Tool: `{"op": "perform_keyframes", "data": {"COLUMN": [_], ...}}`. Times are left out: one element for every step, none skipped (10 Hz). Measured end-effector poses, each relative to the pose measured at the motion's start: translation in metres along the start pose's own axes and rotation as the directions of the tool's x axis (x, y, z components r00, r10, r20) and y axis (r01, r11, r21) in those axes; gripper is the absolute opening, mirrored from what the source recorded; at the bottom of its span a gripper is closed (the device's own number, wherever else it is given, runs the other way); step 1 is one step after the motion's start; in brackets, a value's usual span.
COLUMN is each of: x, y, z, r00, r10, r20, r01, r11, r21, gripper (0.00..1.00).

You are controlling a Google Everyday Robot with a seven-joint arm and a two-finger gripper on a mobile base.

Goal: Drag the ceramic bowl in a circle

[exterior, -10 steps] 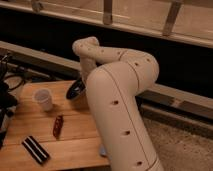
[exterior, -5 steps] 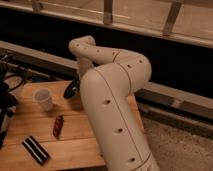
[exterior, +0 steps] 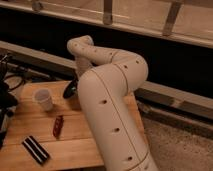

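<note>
Bench (exterior: 75, 145): light wooden top in the lower left, carrying all the small things but the bowl.
Arm (exterior: 112, 105): thick white arm that rises from the bottom middle, bends at an elbow in the upper right and reaches back leftward and down toward the far part of the bench.
Gripper (exterior: 77, 82): at the low end of the arm, hidden behind the arm's own links; I cannot tell its state, but it apparently has hold of the bowl's rim.
Bowl (exterior: 70, 89): dark and glossy, held tilted above the bench, just left of the arm and partly covered by it, near the bench's far side.
Cup (exterior: 43, 99): small and white, upright, left of the bowl and apart from it.
Red object (exterior: 58, 126): small, slim, lying near the middle of the bench, nearer the camera than the cup.
Black block (exterior: 35, 149): oblong with pale stripes, lying at the near left.
Cables (exterior: 15, 80): dark tangle at the far left edge.
</note>
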Motion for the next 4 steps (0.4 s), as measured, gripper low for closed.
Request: {"op": "perform_keyframes", "data": {"x": [0.0051, 0.0063, 0.0057, 0.0087], "y": [0.0071, 0.0100, 0.0126, 0.0166], "z": [0.0006, -0.0003, -0.0004, -0.0005], "r00": [1.000, 1.000, 1.000, 1.000], "r10": [-0.012, -0.015, -0.016, -0.022], "r20": [-0.004, -0.005, -0.006, -0.009], "r01": [0.012, 0.015, 0.016, 0.022], "r11": [1.000, 1.000, 1.000, 1.000], "r21": [0.004, 0.005, 0.005, 0.009], "gripper": [0.03, 0.03, 0.03, 0.03]}}
